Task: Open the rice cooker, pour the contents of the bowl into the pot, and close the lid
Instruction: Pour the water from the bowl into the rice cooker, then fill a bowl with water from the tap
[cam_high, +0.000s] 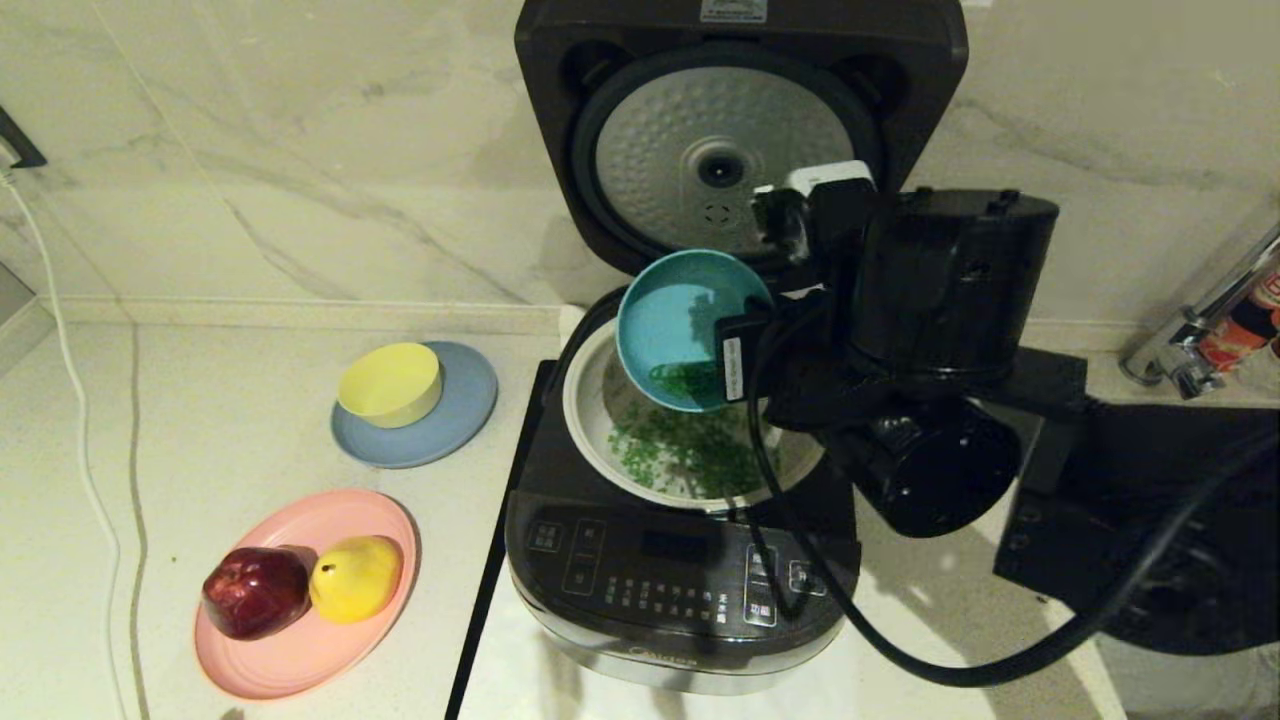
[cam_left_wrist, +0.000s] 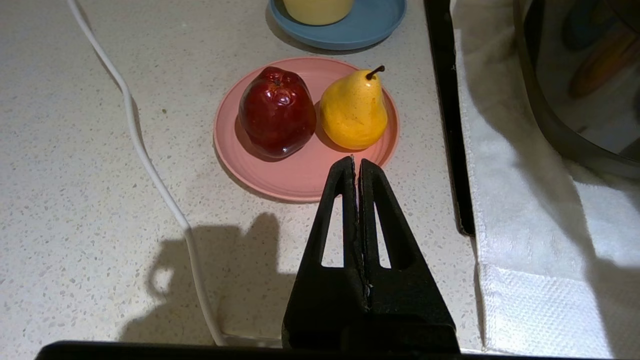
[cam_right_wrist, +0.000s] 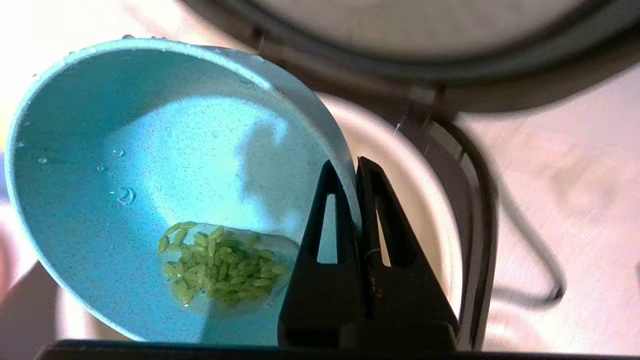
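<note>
Right gripper (cam_right_wrist: 352, 167) pinching tilted teal bowl (cam_high: 672, 330) rim over open rice cooker (cam_high: 680, 590) pot (cam_high: 590, 420); green bits (cam_high: 690, 450) inside; left gripper (cam_left_wrist: 356, 165) pressed together, parked near pink plate (cam_left_wrist: 300, 175).

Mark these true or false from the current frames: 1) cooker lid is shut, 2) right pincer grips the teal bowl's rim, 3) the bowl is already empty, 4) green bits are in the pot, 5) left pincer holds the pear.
1) False. The lid stands open, its dimpled silver underside showing.
2) True. The right pincer is shut on the rim of the teal bowl, which is tilted over the pot.
3) False. Some green bits remain pooled in the bowl.
4) True. Green bits lie on the pot's bottom.
5) False. The left pincer is shut and empty, above the counter near the pink plate bearing the pear.
</note>
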